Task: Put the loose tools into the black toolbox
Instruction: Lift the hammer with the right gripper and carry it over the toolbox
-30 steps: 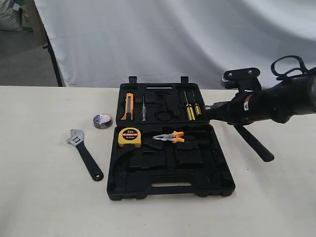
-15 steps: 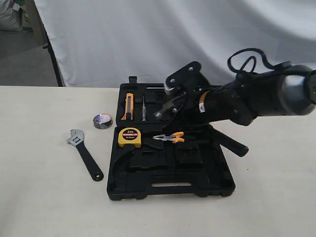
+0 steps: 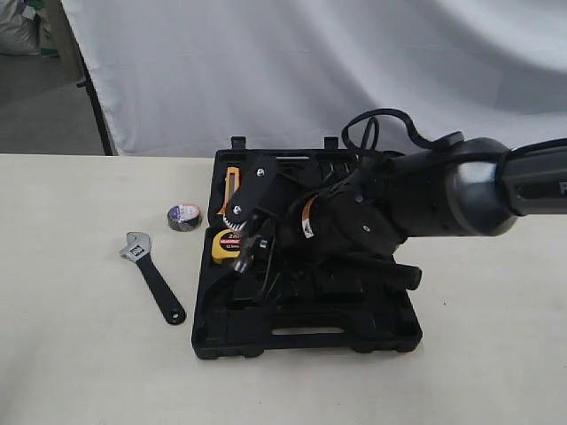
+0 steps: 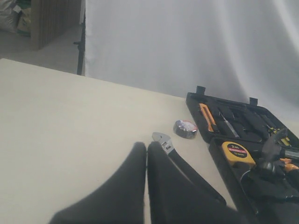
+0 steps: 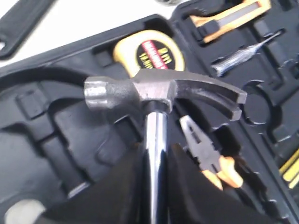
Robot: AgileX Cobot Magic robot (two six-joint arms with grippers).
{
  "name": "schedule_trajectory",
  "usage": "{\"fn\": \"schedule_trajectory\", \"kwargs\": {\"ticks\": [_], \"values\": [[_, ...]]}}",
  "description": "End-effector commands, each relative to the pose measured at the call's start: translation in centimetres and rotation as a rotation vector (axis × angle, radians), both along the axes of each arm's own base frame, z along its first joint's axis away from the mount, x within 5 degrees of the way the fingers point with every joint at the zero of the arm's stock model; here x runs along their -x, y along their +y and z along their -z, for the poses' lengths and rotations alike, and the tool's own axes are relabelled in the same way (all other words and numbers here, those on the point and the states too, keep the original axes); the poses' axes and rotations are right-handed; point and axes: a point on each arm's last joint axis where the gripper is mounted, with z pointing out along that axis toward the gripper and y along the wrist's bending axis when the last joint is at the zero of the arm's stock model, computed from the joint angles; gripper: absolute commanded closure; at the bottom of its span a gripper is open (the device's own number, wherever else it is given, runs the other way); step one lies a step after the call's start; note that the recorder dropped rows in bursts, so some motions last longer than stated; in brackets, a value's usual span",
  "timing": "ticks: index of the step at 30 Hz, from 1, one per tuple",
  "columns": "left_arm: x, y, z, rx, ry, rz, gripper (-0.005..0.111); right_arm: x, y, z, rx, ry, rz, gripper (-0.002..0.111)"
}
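My right gripper (image 5: 155, 161) is shut on the chrome shaft of the claw hammer (image 5: 159, 91), just below its silver head. It holds the hammer over the near half of the open black toolbox (image 3: 301, 341), and the black handle (image 3: 394, 274) points right. On the table left of the case lie the adjustable wrench (image 3: 152, 276) and the dark tape roll (image 3: 184, 216). In the left wrist view my left gripper (image 4: 147, 148) is shut on nothing, its tips just short of the wrench head (image 4: 163, 141), with the tape roll (image 4: 185, 129) beyond.
The yellow tape measure (image 5: 149, 51) and orange-handled pliers (image 5: 208, 154) sit in the case under the hammer. An orange utility knife (image 3: 231, 184) and screwdrivers fill the far half. A white backdrop hangs behind the table.
My right arm has swung left across the toolbox with the hammer, from the case's right side to over its near-left part. The wrench and tape roll have not moved.
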Motion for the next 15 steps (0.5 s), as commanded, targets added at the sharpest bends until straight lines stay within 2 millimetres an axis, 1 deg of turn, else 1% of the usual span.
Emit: {"fn": "schedule_trajectory", "kwargs": {"ticks": [1,4,5,8,10,12,15], "values": [[0.1,0.1,-0.2,-0.002,-0.013,-0.026,0.106,0.8,0.2,-0.8,0.008,0.024,-0.078,0.109],[0.1,0.1,-0.2,-0.002,-0.013,-0.026,0.106,1.8,0.4,-1.6,-0.014,0.080,-0.165,0.109],[0.1,0.1,-0.2,-0.002,-0.013,-0.026,0.106,2.3,0.6,-1.9,-0.047,0.118,-0.190,0.109],[0.1,0.1,-0.2,-0.002,-0.013,-0.026,0.106,3.8,0.8,-2.8,-0.114,0.208,-0.379,0.109],[0.1,0.1,-0.2,-0.002,-0.013,-0.026,0.106,4.0,0.4,-2.9,-0.148,0.256,-0.492,0.109],[0.1,0.1,-0.2,-0.002,-0.013,-0.026,0.106,3.5,-0.1,-2.6,-0.141,0.262,-0.526,0.109],[0.1,0.1,-0.2,-0.002,-0.013,-0.026,0.106,2.0,-1.0,-2.1,-0.142,0.238,-0.458,0.109]]}}
